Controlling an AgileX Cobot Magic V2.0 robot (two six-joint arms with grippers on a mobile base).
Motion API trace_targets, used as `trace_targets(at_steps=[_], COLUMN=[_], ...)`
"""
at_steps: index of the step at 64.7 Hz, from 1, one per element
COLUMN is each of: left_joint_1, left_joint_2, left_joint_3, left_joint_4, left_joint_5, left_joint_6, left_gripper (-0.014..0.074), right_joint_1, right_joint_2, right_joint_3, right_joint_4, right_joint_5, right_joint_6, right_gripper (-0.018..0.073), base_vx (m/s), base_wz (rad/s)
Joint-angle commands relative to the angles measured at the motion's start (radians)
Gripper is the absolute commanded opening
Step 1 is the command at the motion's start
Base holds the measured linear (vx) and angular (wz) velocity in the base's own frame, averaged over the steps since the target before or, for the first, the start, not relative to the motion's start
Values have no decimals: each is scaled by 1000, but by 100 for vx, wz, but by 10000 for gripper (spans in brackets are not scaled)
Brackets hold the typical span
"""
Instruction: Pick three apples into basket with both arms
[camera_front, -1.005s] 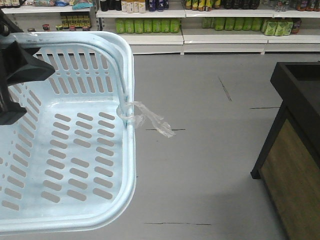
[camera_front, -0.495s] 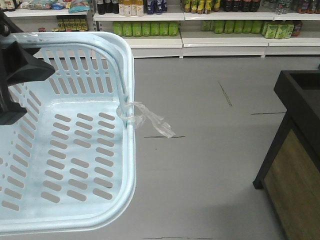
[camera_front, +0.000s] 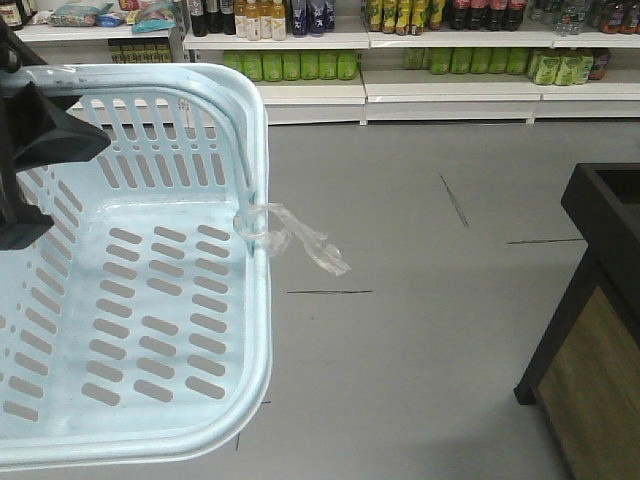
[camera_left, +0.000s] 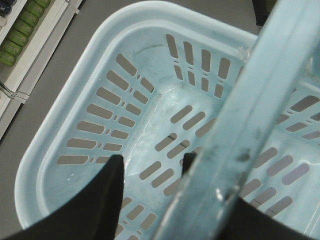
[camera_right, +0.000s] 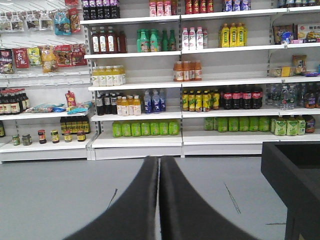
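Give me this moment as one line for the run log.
basket: no apples inside | left tool: at basket handle, grip unclear | right tool: shut, empty | apples: none in view

A shop: ahead of the right jaws, shelves (camera_right: 145, 142) of bottles (camera_right: 145, 128), jars (camera_right: 52, 136) and hung packets (camera_right: 47, 57)

Front cam: basket (camera_front: 255, 150) cut by left edge; black arm part (camera_front: 40, 140) runs off left, covers its far-left wall. Counter (camera_front: 605, 300) cut at right. L wrist: blurred handle (camera_left: 260, 100) hides much of the basket floor; L gripper (camera_left: 153, 167) bases off-frame, grip can't be told. R gripper (camera_right: 159, 170) cut at btm. Shelf bottles (camera_right: 132, 105): labels too small to read.
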Motion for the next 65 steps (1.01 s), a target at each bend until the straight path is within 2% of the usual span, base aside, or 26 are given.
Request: trace_targets(at_steps=[1,65], left_joint_1=[-5,-5], left_joint_2=[-25,-25], left_joint_3=[-33,-33], left_joint_4=[12,12], left_joint_5=[-43,-43], left_joint_6=[-14,-14], left_gripper=[-6,-6], right_joint_1=[0,0], right_joint_2=[-11,-11], right_joint_3=[14,14], right_joint_4=[-9,-9], right_joint_5=[-72,-72], right_joint_6=[-2,-2], right_gripper=[-9,-9], base_vx=[17,14], base_wz=[1,2])
